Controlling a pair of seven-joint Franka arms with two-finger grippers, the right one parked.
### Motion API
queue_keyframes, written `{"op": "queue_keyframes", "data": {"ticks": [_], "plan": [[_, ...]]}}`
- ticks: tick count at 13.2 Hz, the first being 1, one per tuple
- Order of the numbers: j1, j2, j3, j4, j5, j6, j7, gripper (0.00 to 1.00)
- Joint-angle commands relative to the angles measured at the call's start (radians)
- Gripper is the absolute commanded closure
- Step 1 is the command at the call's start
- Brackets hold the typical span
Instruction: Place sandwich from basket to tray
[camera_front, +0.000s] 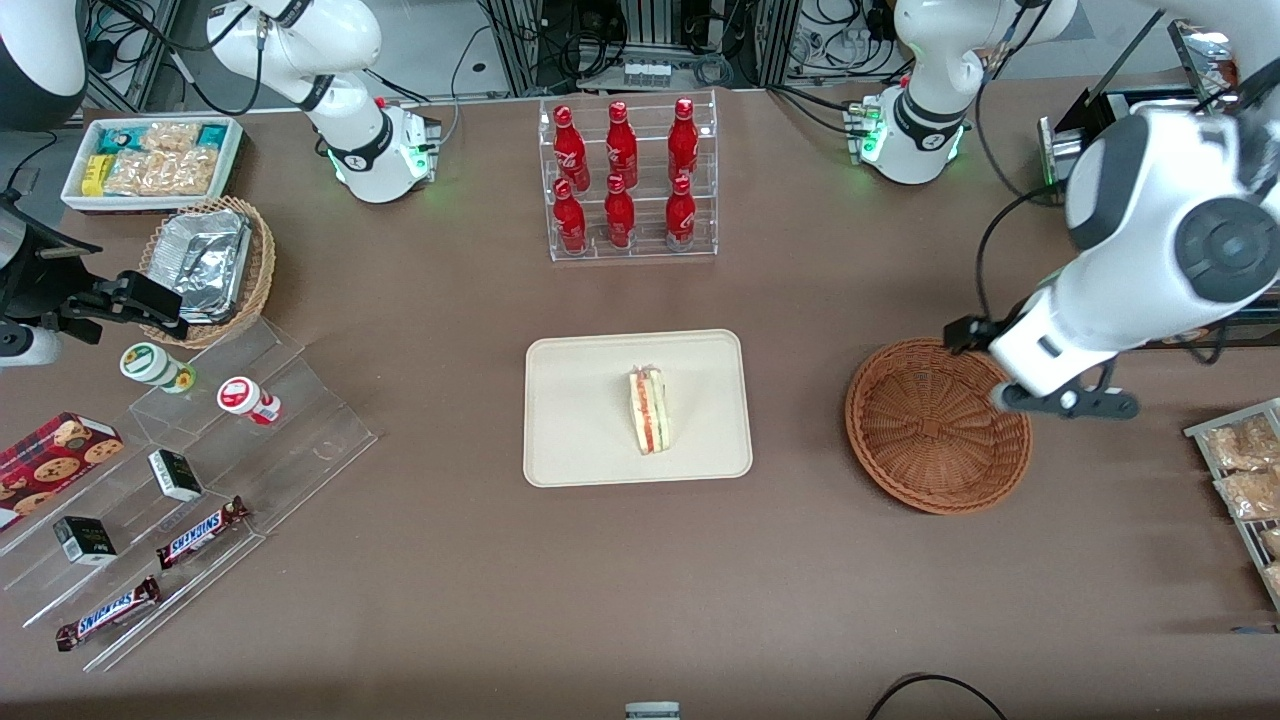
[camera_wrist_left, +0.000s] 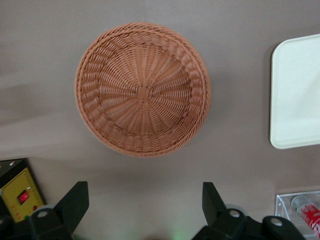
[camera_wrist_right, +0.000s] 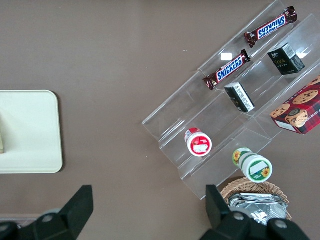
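Sandwich (camera_front: 650, 410) sits upright on cream tray (camera_front: 570, 420), filling stripe up. Prob light, soft, squashes easily; if regrasped, pinch the flat bread faces gently. Wicker basket (camera_wrist_left: 142, 90) empty. Left gripper (camera_wrist_left: 145, 205) hovers above basket, fingers spread, holding nothing.

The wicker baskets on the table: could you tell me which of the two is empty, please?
The reddish-brown basket, under the left arm's open pincer, is empty. The lighter tan basket toward the parked arm's end holds foil trays. The sandwich lies on the tray.
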Motion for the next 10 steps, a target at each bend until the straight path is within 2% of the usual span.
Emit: {"op": "queue_keyframes", "data": {"ticks": [1,5,8,10], "plan": [[0.049,-0.079,-0.007,-0.036,-0.016,-0.052,0.057,0.00],[0.052,-0.086,-0.003,0.044,-0.007,-0.153,0.107,0.00],[0.021,-0.102,0.079,0.068,-0.005,-0.184,0.112,0.00],[0.021,-0.105,0.080,0.068,-0.007,-0.181,0.132,0.00]]}}
